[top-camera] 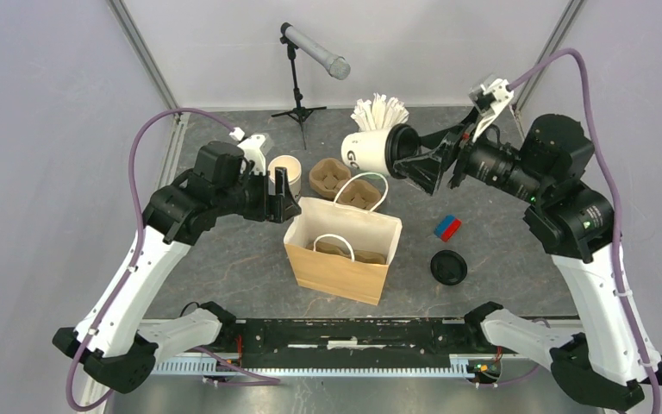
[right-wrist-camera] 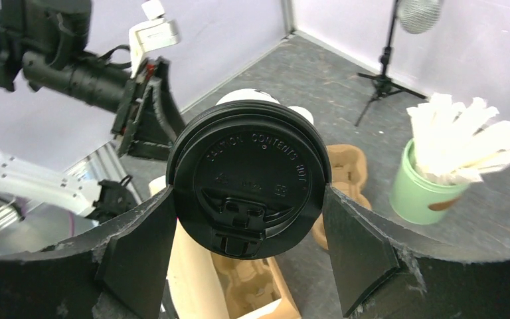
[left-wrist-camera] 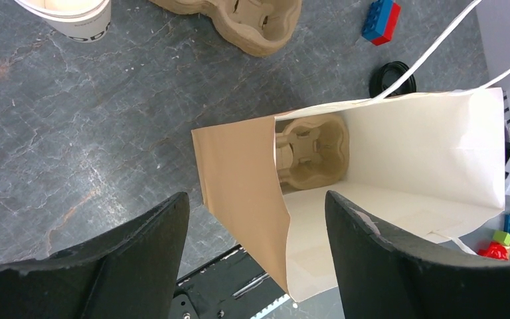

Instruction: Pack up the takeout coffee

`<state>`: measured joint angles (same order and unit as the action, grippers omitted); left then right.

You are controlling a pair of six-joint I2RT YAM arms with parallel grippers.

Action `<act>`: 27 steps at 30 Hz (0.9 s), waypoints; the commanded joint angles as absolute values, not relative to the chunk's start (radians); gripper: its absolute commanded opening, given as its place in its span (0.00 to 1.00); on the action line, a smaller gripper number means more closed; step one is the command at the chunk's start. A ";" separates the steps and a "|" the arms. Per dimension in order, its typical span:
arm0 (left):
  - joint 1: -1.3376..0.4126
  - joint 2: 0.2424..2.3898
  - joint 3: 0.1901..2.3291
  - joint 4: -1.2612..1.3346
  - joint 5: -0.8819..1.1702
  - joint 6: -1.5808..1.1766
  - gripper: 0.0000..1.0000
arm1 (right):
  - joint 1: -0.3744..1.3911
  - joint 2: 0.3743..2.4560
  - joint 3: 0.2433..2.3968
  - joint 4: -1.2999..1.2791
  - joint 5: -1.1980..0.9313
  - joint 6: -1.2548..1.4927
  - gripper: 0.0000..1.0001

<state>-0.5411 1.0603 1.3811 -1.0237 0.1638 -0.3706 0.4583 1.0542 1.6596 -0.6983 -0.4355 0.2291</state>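
Top external view is showing the right arm [top-camera: 560, 198] reaching inward over the far side of the table [top-camera: 224, 267], and the right gripper [top-camera: 422, 164] is gripping the takeout coffee [top-camera: 366, 153] at its lid end, so the cup is lying almost horizontal in the air behind the paper bag [top-camera: 345, 250]. Its black lid [right-wrist-camera: 249, 179] is sitting between the two fingers, which seem to be pressing on the rim, though the contact is hard to see. The left arm [top-camera: 181, 207] is bending low, and the left gripper [top-camera: 283, 194] is hanging wide apart with nothing in it, just left of the bag's mouth.
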 commanded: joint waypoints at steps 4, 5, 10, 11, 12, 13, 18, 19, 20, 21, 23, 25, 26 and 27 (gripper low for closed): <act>-0.546 1.067 1.425 -1.018 0.185 -0.436 0.80 | 0.598 1.022 1.523 -0.593 -0.524 0.240 0.63; -0.546 1.067 1.422 -1.017 0.183 -0.442 0.80 | 0.625 1.020 1.507 -0.601 -0.513 0.240 0.63; -0.546 1.076 1.419 -1.037 0.146 -0.484 0.77 | 0.718 1.032 1.476 -0.664 -0.431 0.216 0.60; -0.547 1.079 1.419 -1.039 0.146 -0.487 0.77 | 0.732 1.034 1.479 -0.677 -0.410 0.206 0.60; -0.546 1.083 1.416 -1.037 0.146 -0.493 0.76 | 0.744 1.038 1.481 -0.696 -0.395 0.197 0.60; -0.546 1.088 1.413 -1.036 0.148 -0.494 0.76 | 0.754 1.044 1.483 -0.716 -0.377 0.184 0.61; -0.547 1.132 1.421 -1.034 0.175 -0.439 0.74 | 0.827 1.092 1.517 -0.822 -0.269 0.135 0.60; -0.547 1.136 1.418 -1.030 0.175 -0.428 0.73 | 0.839 1.105 1.527 -0.840 -0.246 0.127 0.60; -0.546 1.138 1.412 -1.025 0.175 -0.420 0.73 | 0.857 1.121 1.542 -0.861 -0.220 0.119 0.60; -0.547 1.141 1.404 -1.020 0.178 -0.414 0.71 | 0.875 1.137 1.556 -0.886 -0.195 0.109 0.61; -0.546 1.144 1.386 -1.001 0.200 -0.405 0.65 | 0.921 1.172 1.600 -0.927 -0.109 0.092 0.60; -0.547 1.145 1.359 -0.966 0.223 -0.404 0.53 | 0.960 1.200 1.639 -0.946 -0.030 0.075 0.60; -0.548 1.145 1.350 -0.946 0.238 -0.404 0.47 | 0.972 1.212 1.653 -0.949 -0.007 0.065 0.60; -0.548 1.145 1.344 -0.930 0.252 -0.405 0.39 | 0.979 1.224 1.668 -0.954 0.033 0.052 0.60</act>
